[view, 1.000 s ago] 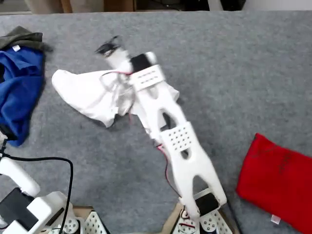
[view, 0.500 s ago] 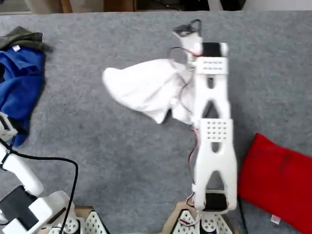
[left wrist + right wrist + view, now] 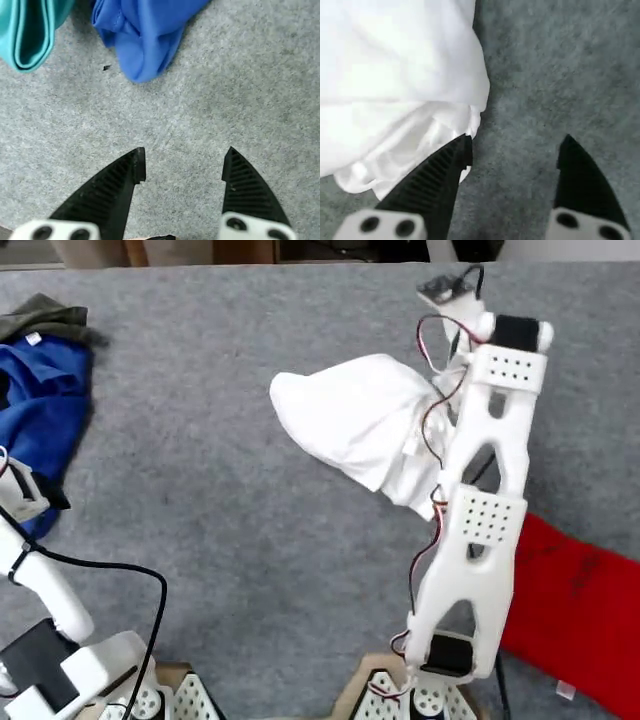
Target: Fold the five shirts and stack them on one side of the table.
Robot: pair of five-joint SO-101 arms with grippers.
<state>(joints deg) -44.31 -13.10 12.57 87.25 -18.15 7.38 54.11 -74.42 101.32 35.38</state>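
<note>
Right pincer [image 3: 516, 145] is wide with nothing between the jaws, one jaw tip at the edge of the crumpled white shirt [image 3: 395, 75], which lies right of centre on the far half of the surface [image 3: 250, 540], just beside the arm. Left pincer [image 3: 185, 155] is also wide and holds nothing, above bare surface near the left edge, with the bunched blue shirt [image 3: 145, 35] and a folded teal shirt [image 3: 25, 30] just ahead. Red shirt [image 3: 580, 620] lies at the near right, partly hidden by the right arm; olive shirt [image 3: 45, 315] sits in the far-left corner, touching the blue one.
</note>
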